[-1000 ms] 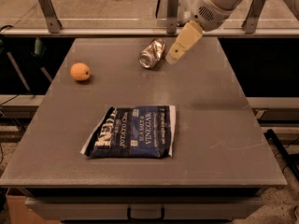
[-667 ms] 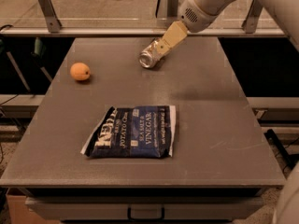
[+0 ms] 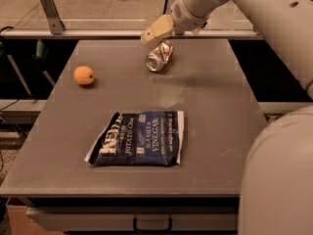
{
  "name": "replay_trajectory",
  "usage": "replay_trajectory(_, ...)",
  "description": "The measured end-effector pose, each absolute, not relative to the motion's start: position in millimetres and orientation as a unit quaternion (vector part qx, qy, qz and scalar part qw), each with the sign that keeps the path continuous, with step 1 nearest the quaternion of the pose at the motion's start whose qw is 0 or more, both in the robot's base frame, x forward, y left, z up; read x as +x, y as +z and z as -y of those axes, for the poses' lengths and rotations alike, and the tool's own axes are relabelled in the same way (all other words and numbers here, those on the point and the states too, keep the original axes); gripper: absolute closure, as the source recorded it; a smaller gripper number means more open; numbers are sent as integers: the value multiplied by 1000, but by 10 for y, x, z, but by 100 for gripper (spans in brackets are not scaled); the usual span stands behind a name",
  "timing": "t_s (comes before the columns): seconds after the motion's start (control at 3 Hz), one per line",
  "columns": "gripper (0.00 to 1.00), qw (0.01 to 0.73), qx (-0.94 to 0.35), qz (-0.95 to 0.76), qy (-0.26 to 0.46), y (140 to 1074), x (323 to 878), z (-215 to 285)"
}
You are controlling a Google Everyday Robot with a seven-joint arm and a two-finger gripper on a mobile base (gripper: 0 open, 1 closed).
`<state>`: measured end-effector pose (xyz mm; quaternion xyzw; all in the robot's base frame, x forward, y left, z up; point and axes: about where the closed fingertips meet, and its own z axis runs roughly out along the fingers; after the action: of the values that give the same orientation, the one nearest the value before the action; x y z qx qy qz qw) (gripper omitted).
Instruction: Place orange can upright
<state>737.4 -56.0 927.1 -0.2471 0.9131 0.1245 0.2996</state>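
Note:
The orange can (image 3: 159,56) lies on its side on the far middle of the grey table (image 3: 210,106), its silver end facing the camera. My gripper (image 3: 155,32) hangs just above and slightly behind the can, its tan fingers pointing left. It holds nothing and is apart from the can.
A round orange fruit (image 3: 84,75) sits at the far left of the table. A dark blue bag of sea salt and vinegar chips (image 3: 138,138) lies flat in the near middle. My arm (image 3: 274,28) fills the right side. A metal rail (image 3: 73,32) runs behind the table.
My gripper has moved left, from the right of the can to above and behind it. The can, fruit and chip bag have not moved.

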Motion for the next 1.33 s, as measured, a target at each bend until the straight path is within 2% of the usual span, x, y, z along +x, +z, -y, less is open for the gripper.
replay_trajectory(0.33,0,278,-170,-938,118,9122,7591,504)
replay_trajectory(1.0,0,176,2,-980,96,8538,7874,308)
replay_trajectory(1.33,19,144,61,-985,73,8407,7938,271)
